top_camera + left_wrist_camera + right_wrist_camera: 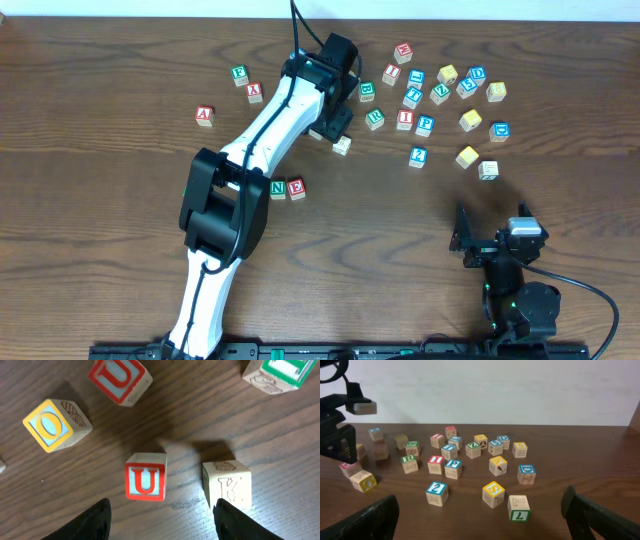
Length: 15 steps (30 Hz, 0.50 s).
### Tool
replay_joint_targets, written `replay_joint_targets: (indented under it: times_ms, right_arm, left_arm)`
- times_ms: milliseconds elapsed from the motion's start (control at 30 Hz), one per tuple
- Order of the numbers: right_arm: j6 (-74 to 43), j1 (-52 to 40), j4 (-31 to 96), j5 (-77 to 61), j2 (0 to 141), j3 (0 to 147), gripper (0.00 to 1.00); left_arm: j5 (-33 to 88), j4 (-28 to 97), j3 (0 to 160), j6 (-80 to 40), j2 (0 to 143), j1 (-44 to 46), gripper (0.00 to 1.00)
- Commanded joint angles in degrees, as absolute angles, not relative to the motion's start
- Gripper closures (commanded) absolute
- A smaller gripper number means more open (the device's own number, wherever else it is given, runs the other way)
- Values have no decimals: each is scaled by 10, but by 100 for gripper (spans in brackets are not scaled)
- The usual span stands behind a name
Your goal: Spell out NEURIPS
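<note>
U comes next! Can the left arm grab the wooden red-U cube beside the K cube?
Probably yes: the small wooden red-U cube lies ahead between its open fingers, though the pale K cube crowds one.

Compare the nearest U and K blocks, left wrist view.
U block: red frame, red letter; K block: bare wood, unpainted letter. U block sits centred ahead of the left end effector; K block sits off to one side. Both are wooden cubes flat on the table.

A red border and letter are shown on the middle U cube [145, 476]; a yellow border on the O cube [50, 425]; dark brown grain on the table [280, 445].
</note>
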State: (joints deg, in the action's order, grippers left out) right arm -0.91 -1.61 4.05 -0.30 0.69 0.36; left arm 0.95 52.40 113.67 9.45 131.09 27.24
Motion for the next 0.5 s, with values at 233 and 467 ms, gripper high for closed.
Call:
replay_joint_targets:
  times_ms: [233, 467]
  right_arm:
    - [-17, -12, 43, -4, 4, 3, 1]
    - [-17, -12, 43, -4, 4, 3, 1]
  left_arm:
    - [4, 498, 1148, 98, 1320, 259, 36]
    - [4, 500, 1148, 98, 1336, 247, 36]
